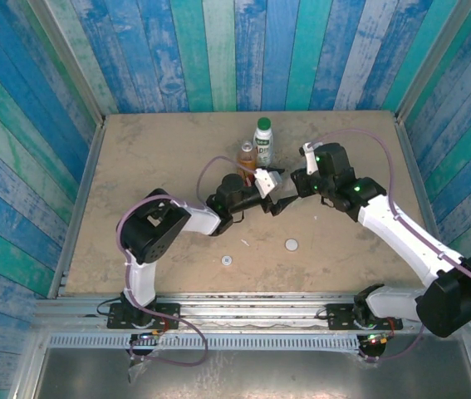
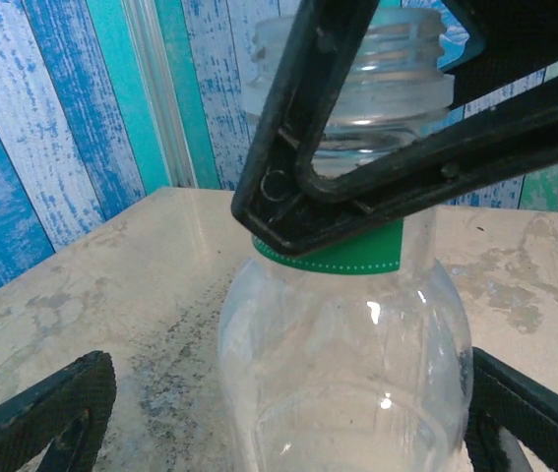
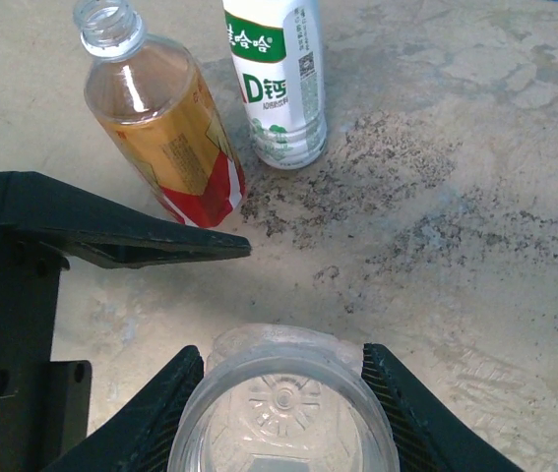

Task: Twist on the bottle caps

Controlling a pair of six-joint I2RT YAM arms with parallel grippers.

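Right end effector is clamped on the clear bottle, mid-surface, just in front of the other two bottles. Left end effector is spread wide around the bottle's body, with one finger just beside it and the other well clear.

Left wrist cam gives you the bare threaded neck and a green band below it. Right wrist cam catches the amber bottle, neck open, just beside the white bottle. From above you get the white one's green cap, plus a white cap and a small cap lying loose nearer the arms.

The surface is mottled beige, and the walls are blue-teal planks.
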